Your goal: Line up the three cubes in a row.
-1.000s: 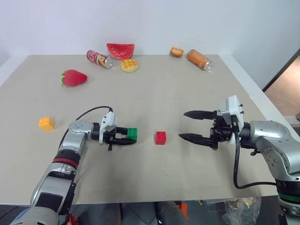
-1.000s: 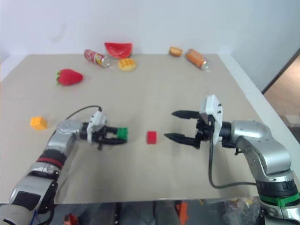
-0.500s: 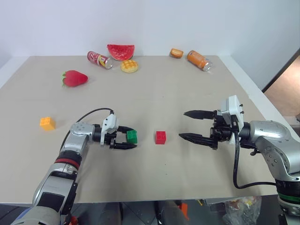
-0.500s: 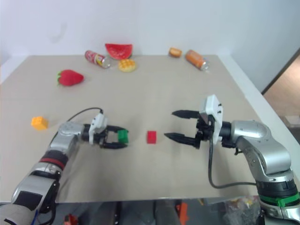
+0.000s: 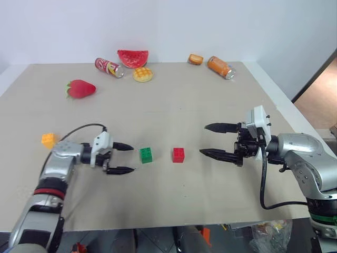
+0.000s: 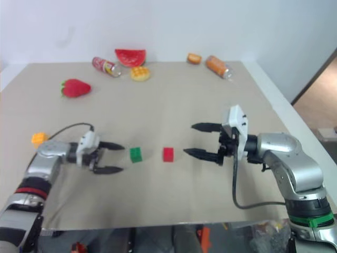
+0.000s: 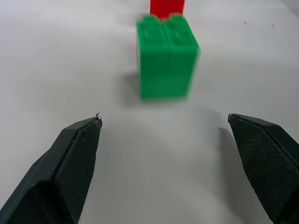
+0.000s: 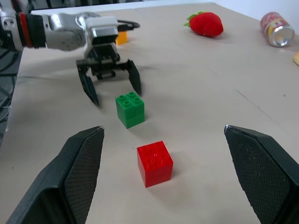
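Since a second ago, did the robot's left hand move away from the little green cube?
Yes. The left gripper let go and backed off to the robot's left; the green studded plastic cube now sits alone beside the red studded plastic cube.

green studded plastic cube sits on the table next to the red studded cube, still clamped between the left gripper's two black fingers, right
Not quite. The green studded plastic cube does sit beside the red studded plastic cube, but the left gripper is open and clear of it. The left wrist view shows both fingers apart from the cube.
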Motion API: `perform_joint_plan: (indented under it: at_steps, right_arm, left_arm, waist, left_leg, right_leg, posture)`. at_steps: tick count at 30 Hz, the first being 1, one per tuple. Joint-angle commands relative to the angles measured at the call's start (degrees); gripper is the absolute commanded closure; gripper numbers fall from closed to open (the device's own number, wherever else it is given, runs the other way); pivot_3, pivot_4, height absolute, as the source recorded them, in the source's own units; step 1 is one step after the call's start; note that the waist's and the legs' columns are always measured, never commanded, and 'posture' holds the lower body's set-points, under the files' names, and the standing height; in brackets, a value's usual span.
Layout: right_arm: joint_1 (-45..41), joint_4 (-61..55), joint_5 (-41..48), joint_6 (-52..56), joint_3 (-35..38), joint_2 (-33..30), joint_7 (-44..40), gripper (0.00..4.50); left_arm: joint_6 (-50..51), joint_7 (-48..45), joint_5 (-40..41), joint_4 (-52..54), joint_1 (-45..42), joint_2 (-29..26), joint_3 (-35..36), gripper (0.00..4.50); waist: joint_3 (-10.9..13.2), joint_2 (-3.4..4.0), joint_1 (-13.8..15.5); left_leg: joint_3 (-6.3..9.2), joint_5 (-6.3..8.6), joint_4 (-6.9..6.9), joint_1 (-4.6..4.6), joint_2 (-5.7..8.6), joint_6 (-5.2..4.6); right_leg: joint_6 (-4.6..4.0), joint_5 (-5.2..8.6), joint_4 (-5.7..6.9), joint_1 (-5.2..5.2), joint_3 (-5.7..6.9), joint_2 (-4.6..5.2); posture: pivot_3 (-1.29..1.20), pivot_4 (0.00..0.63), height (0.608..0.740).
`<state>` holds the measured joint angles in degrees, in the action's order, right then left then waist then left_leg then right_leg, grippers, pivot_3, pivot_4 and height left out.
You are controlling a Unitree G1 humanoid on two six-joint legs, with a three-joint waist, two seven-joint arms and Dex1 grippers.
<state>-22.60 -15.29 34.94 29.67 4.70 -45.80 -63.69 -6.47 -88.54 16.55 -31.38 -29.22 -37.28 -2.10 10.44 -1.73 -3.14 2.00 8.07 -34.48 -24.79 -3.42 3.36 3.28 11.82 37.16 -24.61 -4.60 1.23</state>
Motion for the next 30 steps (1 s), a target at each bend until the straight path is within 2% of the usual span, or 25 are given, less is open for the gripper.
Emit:
perform_joint_plan:
  at_steps: [1,4,7,10,12,14,16,20,25,30]
  right_arm:
    - [-1.9,0.4,-0.2,-1.5,0.2,0.1,-0.9,0.23]
    - [-4.2,1.7,-1.5,-2.5,-1.2,2.1,0.8,0.23]
    - [-7.4,2.3,-2.4,-2.8,-2.8,5.9,3.8,0.23]
    - [-10.6,3.0,-4.8,-2.7,-6.1,11.7,8.9,0.23]
    - [-10.3,2.9,-6.8,-4.0,-8.9,13.5,8.5,0.23]
    - [-9.2,2.7,-7.1,-4.7,-10.2,14.0,7.0,0.23]
    - [-8.9,3.4,-7.5,-5.3,-10.8,14.4,6.4,0.23]
    - [-9.9,5.3,-6.8,-5.4,-11.3,15.3,4.3,0.23]
    - [-10.5,5.4,-6.7,-5.3,-11.6,14.3,0.7,0.23]
    - [-10.8,5.5,-7.2,-5.2,-11.6,15.1,0.7,0.23]
  left_arm:
    - [4.3,-0.9,3.3,9.2,4.8,-5.5,3.6,0.02]
    - [13.5,4.8,7.3,18.1,9.9,-7.8,7.7,0.02]
    - [22.9,12.8,13.5,30.0,15.9,-7.1,12.9,0.02]
    - [30.7,26.3,17.9,42.8,23.0,-3.2,18.6,0.02]
    - [38.7,35.4,25.4,51.3,28.3,0.0,23.3,0.02]
    - [42.4,44.7,26.1,56.5,32.8,3.4,26.2,0.02]
    - [45.3,55.0,25.8,59.4,35.7,7.3,28.8,0.02]
    - [47.6,75.5,19.8,59.1,36.7,15.2,33.8,0.02]
    - [47.0,84.8,16.2,61.2,36.2,18.7,35.1,0.02]
    - [46.9,87.0,15.7,60.6,35.4,19.3,34.5,0.02]
  waist:
    - [0.0,0.0,0.0]
    - [0.0,0.0,0.2]
    - [0.0,0.0,0.2]
    - [0.0,-0.01,0.0]
    - [0.0,-0.05,0.1]
    - [0.0,-0.04,0.2]
    - [0.0,-0.04,0.5]
    - [0.0,-0.08,0.5]
    - [0.0,-0.21,0.4]
    - [-0.1,-0.25,0.4]
  left_leg:
    - [-0.02,0.0,0.0,-0.01,-0.01,0.0]
    - [-0.09,0.01,0.01,-0.01,-0.05,0.01]
    - [-0.16,0.0,-0.02,-0.07,-0.08,0.01]
    - [-0.25,0.0,-0.03,-0.17,-0.14,0.01]
    - [-0.26,0.01,0.0,-0.2,-0.18,0.01]
    - [-0.24,0.02,0.03,-0.23,-0.21,0.02]
    - [-0.24,0.03,0.04,-0.26,-0.2,0.03]
    - [-0.2,0.02,-0.13,-0.21,-0.17,0.02]
    - [-0.22,0.01,-0.31,-0.17,-0.16,0.06]
    - [-0.23,0.01,-0.36,-0.18,-0.14,0.13]
  right_leg:
    - [0.0,0.0,0.0,-0.03,0.0,0.0]
    - [-0.02,0.0,0.0,-0.08,0.0,0.03]
    - [-0.1,-0.05,0.02,-0.21,0.0,0.04]
    - [-0.12,-0.08,0.02,-0.34,0.0,0.04]
    - [-0.11,-0.09,0.03,-0.39,0.0,0.01]
    - [-0.07,-0.03,0.02,-0.4,0.01,-0.02]
    - [-0.04,0.02,0.02,-0.41,0.0,-0.03]
    - [-0.08,-0.08,0.01,-0.27,0.01,-0.04]
    - [-0.21,-0.22,0.01,-0.27,0.0,-0.02]
    - [-0.24,-0.25,0.0,-0.28,0.0,-0.01]
  posture:
    - [0.0,0.15,0.74]
    - [0.0,0.15,0.74]
    - [0.0,0.15,0.74]
    - [0.0,0.15,0.74]
    - [0.0,0.15,0.74]
    - [0.0,0.15,0.74]
    - [0.0,0.15,0.74]
    - [0.0,0.15,0.74]
    - [0.0,0.15,0.74]
    - [0.0,0.15,0.74]
